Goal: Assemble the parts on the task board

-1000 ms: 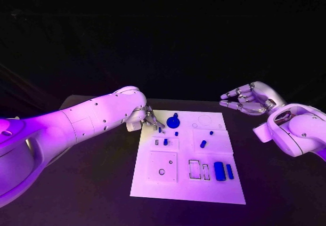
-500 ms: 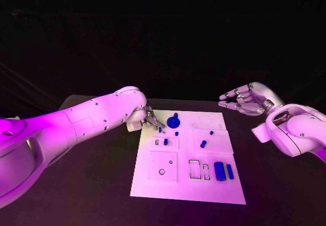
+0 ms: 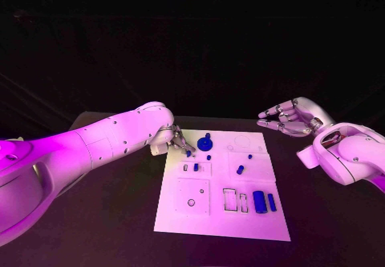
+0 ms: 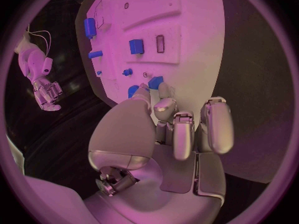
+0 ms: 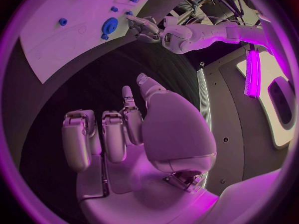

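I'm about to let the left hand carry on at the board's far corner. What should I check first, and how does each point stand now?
1. Left hand at the far left corner of the white task board: ok.
2. Small blue peg at the left hand's fingertips, whether firmly pinched: cannot tell.
3. Round blue disc with a knob beside the left hand, apart from its fingers: ok.
4. Right hand off the board, holding nothing, fingers apart: ok.
5. Large blue block and slim blue bar lying at the board's near right, away from both hands: ok.
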`<state>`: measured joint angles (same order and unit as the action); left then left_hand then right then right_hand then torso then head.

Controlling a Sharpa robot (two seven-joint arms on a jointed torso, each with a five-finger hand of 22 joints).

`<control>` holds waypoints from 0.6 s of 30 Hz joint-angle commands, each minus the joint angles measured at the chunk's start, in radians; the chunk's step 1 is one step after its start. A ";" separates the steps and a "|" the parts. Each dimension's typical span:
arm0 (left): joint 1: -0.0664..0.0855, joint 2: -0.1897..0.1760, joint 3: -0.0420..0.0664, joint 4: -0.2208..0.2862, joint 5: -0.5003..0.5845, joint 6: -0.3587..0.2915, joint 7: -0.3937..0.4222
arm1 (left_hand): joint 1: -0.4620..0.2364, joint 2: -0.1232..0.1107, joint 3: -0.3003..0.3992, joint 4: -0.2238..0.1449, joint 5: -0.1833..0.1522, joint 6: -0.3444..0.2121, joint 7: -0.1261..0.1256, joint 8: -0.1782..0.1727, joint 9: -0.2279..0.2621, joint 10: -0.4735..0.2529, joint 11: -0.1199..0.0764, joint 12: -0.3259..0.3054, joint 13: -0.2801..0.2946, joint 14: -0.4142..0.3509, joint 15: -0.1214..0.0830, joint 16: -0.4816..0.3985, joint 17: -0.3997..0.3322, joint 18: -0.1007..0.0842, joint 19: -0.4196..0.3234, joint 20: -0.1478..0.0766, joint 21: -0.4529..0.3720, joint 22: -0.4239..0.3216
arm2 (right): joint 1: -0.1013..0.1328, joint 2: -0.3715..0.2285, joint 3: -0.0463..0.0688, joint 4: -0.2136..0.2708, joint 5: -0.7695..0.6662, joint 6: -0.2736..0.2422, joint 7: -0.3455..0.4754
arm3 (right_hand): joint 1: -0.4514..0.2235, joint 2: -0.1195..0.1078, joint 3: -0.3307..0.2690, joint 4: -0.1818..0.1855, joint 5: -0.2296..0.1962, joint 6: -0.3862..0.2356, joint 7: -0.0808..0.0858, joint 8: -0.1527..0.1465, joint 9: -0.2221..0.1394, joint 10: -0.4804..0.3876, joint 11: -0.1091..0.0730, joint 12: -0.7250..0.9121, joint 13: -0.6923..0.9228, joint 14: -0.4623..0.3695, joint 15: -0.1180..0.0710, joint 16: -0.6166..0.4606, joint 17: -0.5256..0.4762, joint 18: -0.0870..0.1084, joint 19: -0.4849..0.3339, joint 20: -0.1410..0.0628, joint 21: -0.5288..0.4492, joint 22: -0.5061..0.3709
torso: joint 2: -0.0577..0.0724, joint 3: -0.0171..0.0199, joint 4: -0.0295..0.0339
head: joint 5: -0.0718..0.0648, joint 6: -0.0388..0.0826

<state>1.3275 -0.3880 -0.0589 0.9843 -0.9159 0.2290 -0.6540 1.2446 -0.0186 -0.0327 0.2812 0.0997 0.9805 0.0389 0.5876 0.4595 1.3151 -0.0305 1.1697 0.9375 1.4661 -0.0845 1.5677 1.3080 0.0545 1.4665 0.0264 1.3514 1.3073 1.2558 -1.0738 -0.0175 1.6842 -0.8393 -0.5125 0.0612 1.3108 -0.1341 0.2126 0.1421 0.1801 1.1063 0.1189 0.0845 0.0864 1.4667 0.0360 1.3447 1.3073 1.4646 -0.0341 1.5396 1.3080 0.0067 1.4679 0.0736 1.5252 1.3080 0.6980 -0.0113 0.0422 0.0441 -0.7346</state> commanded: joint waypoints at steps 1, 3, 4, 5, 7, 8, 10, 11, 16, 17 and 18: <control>0.000 0.003 0.001 0.000 0.008 0.022 0.008 | 0.021 0.003 0.015 -0.003 0.005 -0.008 0.000 0.006 0.005 0.004 -0.002 0.001 0.002 0.105 -0.006 0.003 0.263 -0.011 0.059 -0.008 0.006 0.197 | -0.001 0.001 0.000 0.000 -0.008 0.014 0.002 | 0.000 0.010 -0.008 0.000 0.005 -0.006 0.002 -0.007 0.001 0.002 0.001 -0.005 0.153 0.095 -0.001 -0.007 0.217 0.011 0.064 -0.003 -0.006 0.202 | 0.000 0.0002 0.0009 | 0.000 0.000; 0.000 0.002 0.000 0.000 0.008 0.022 0.008 | 0.037 0.009 0.031 -0.007 0.005 -0.012 -0.002 0.007 0.010 0.004 -0.003 0.000 0.003 0.105 -0.007 0.003 0.263 -0.011 0.059 -0.009 0.006 0.197 | -0.001 0.002 0.000 0.000 -0.008 0.014 0.002 | 0.000 0.010 -0.008 0.000 0.005 -0.006 0.002 -0.007 0.001 0.002 0.001 -0.005 0.153 0.095 -0.001 -0.007 0.217 0.011 0.064 -0.003 -0.006 0.202 | 0.000 0.0001 0.0007 | 0.001 0.000; 0.000 0.002 0.000 0.000 0.008 0.023 0.008 | 0.045 0.012 0.040 -0.009 0.005 -0.014 -0.002 0.008 0.012 0.004 -0.003 0.000 0.003 0.105 -0.008 0.003 0.263 -0.011 0.059 -0.010 0.006 0.197 | -0.001 0.002 0.000 -0.001 -0.008 0.014 0.002 | 0.000 0.010 -0.008 0.000 0.005 -0.006 0.002 -0.007 0.001 0.002 0.001 -0.005 0.153 0.095 -0.001 -0.007 0.217 0.011 0.064 -0.003 -0.006 0.202 | 0.000 0.0000 0.0007 | 0.001 0.000; 0.000 0.002 0.000 0.000 0.008 0.023 0.007 | 0.052 0.014 0.048 -0.011 0.005 -0.015 -0.003 0.008 0.015 0.004 -0.004 -0.001 0.003 0.105 -0.008 0.003 0.263 -0.011 0.058 -0.010 0.006 0.197 | -0.001 0.002 0.000 -0.001 -0.008 0.014 0.002 | 0.000 0.010 -0.008 0.000 0.005 -0.006 0.002 -0.007 0.001 0.002 0.001 -0.005 0.153 0.095 -0.001 -0.007 0.217 0.011 0.064 -0.003 -0.006 0.202 | 0.000 0.0000 0.0007 | 0.001 0.000; 0.000 0.001 0.000 0.000 0.008 0.026 0.007 | 0.074 0.021 0.069 -0.020 0.007 -0.018 -0.005 0.007 0.019 0.003 -0.006 -0.003 0.003 0.105 -0.009 0.003 0.263 -0.011 0.058 -0.011 0.005 0.197 | -0.001 0.002 0.000 -0.001 -0.008 0.014 0.002 | 0.000 0.010 -0.008 0.000 0.005 -0.006 0.002 -0.007 0.001 0.002 0.001 -0.005 0.153 0.095 -0.001 -0.007 0.217 0.011 0.064 -0.003 -0.006 0.202 | 0.001 -0.0006 0.0013 | 0.000 0.000; 0.000 0.000 0.000 0.000 0.008 0.027 0.007 | 0.084 0.023 0.081 -0.023 0.006 -0.021 -0.005 0.007 0.021 0.003 -0.006 -0.004 0.003 0.105 -0.010 0.003 0.263 -0.011 0.058 -0.012 0.005 0.198 | -0.001 0.002 0.000 -0.002 -0.008 0.014 0.002 | 0.000 0.010 -0.008 0.000 0.005 -0.006 0.002 -0.007 0.001 0.002 0.001 -0.005 0.153 0.095 -0.001 -0.007 0.217 0.011 0.064 -0.003 -0.006 0.202 | 0.001 -0.0007 0.0015 | -0.001 0.000; 0.000 0.000 0.000 0.001 0.009 0.029 0.007 | 0.104 0.027 0.107 -0.031 0.007 -0.024 -0.006 0.004 0.024 0.001 -0.007 -0.008 0.002 0.105 -0.011 0.003 0.263 -0.011 0.058 -0.013 0.006 0.199 | -0.001 0.002 0.000 -0.002 -0.008 0.014 0.002 | 0.000 0.010 -0.008 0.000 0.005 -0.006 0.002 -0.007 0.001 0.002 0.001 -0.005 0.153 0.095 -0.001 -0.007 0.217 0.011 0.064 -0.003 -0.006 0.202 | 0.001 -0.0004 0.0022 | -0.001 0.000; 0.000 -0.001 0.000 0.001 0.010 0.030 0.007 | 0.112 0.028 0.120 -0.034 0.007 -0.025 -0.007 0.003 0.026 0.002 -0.008 -0.008 0.002 0.105 -0.011 0.003 0.263 -0.011 0.057 -0.014 0.005 0.199 | -0.001 0.002 0.000 -0.002 -0.008 0.014 0.002 | 0.000 0.010 -0.008 0.000 0.005 -0.006 0.002 -0.007 0.001 0.002 0.001 -0.005 0.153 0.095 -0.001 -0.007 0.217 0.011 0.064 -0.003 -0.006 0.202 | 0.001 -0.0004 0.0023 | 0.000 -0.001; 0.000 -0.002 0.000 0.002 0.014 0.036 0.007 | 0.141 0.020 0.196 -0.048 0.009 -0.031 -0.006 -0.006 0.032 -0.001 -0.008 -0.017 -0.001 0.105 -0.011 0.003 0.263 -0.011 0.057 -0.016 0.004 0.200 | -0.001 0.003 0.000 -0.004 -0.008 0.014 0.002 | 0.000 0.010 -0.009 0.000 0.005 -0.006 0.002 -0.007 0.001 0.002 0.001 -0.005 0.153 0.095 -0.001 -0.007 0.217 0.011 0.064 -0.003 -0.006 0.202 | 0.001 -0.0008 0.0020 | 0.000 0.000; 0.000 -0.003 0.000 0.003 0.014 0.038 0.007 | 0.145 0.016 0.212 -0.051 0.009 -0.031 -0.007 -0.008 0.033 -0.001 -0.008 -0.019 -0.001 0.105 -0.011 0.003 0.263 -0.011 0.057 -0.015 0.004 0.200 | -0.001 0.003 0.000 -0.004 -0.008 0.014 0.002 | 0.001 0.011 -0.010 0.000 0.006 -0.006 0.002 -0.007 0.001 0.002 0.001 -0.005 0.153 0.095 -0.001 -0.007 0.217 0.011 0.064 -0.003 -0.006 0.202 | 0.001 -0.0007 0.0020 | 0.001 -0.001; 0.000 -0.004 0.000 0.003 0.015 0.039 0.007 | 0.148 0.014 0.223 -0.053 0.010 -0.032 -0.007 -0.010 0.034 -0.001 -0.009 -0.020 -0.002 0.105 -0.011 0.003 0.263 -0.011 0.057 -0.015 0.004 0.200 | -0.001 0.003 0.000 -0.005 -0.008 0.014 0.002 | 0.001 0.011 -0.010 0.000 0.006 -0.006 0.002 -0.007 0.001 0.002 0.001 -0.005 0.153 0.095 -0.001 -0.007 0.217 0.011 0.064 -0.003 -0.006 0.202 | 0.001 -0.0007 0.0021 | 0.001 -0.001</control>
<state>1.3325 -0.3914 -0.0553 0.9864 -0.9058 0.2417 -0.6491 1.3807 -0.0068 0.1780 0.2311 0.1027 0.9535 0.0337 0.5793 0.4906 1.3151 -0.0304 1.1537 0.9373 1.4657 -0.0913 1.5677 1.3078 0.0546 1.4667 0.0191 1.3514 1.3073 1.2552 -1.0721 -0.0174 1.6801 -0.8393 -0.5104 0.0611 1.3108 -0.1341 0.2070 0.1421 0.1801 1.1064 0.1189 0.0846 0.0862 1.4667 0.0360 1.3448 1.3073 1.4646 -0.0341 1.5396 1.3078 0.0067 1.4679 0.0736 1.5252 1.3078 0.6986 -0.0119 0.0441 0.0440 -0.7345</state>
